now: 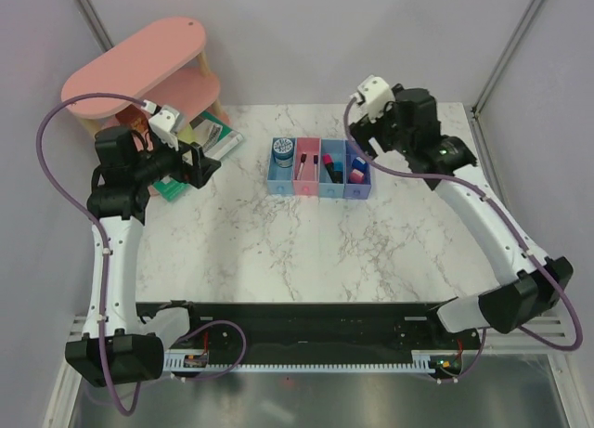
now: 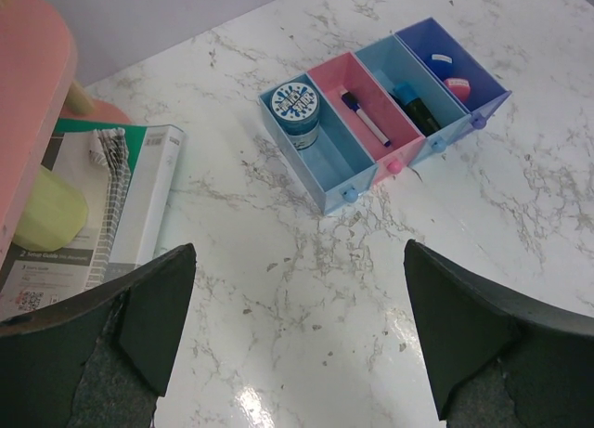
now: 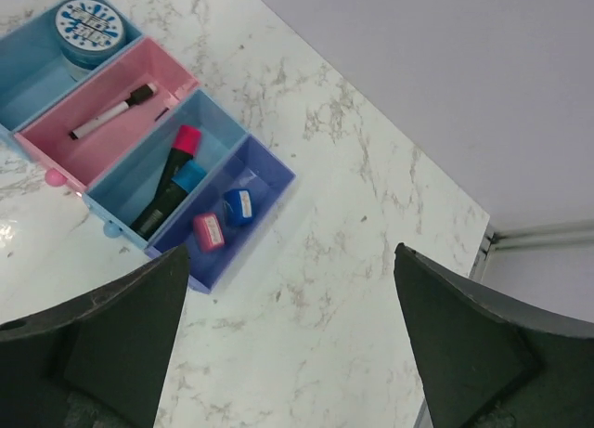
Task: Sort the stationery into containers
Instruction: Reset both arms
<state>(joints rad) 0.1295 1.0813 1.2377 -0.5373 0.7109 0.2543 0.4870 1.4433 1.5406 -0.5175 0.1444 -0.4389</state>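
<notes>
Four joined bins [image 1: 319, 192] all loaded: round teal-blue pot [image 3: 89, 24] in light blue bin [image 3: 28, 84], thin black pen [image 3: 111, 114] in pink bin [image 3: 116, 73], pink-cap marker [image 3: 186, 140] and blue-cap marker [image 3: 189, 177] in blue bin [image 3: 130, 182], pink eraser [image 3: 209, 231] and blue eraser [image 3: 238, 206] in violet-blue bin [image 3: 266, 180]; left gripper [image 2: 299, 261] and right gripper [image 3: 292, 261] both spread wide, holding nothing.

Pot [image 3: 90, 24], pen [image 3: 113, 117], markers [image 3: 172, 182], erasers [image 3: 223, 219] lie inside four joined bins [image 3: 264, 203].
</notes>
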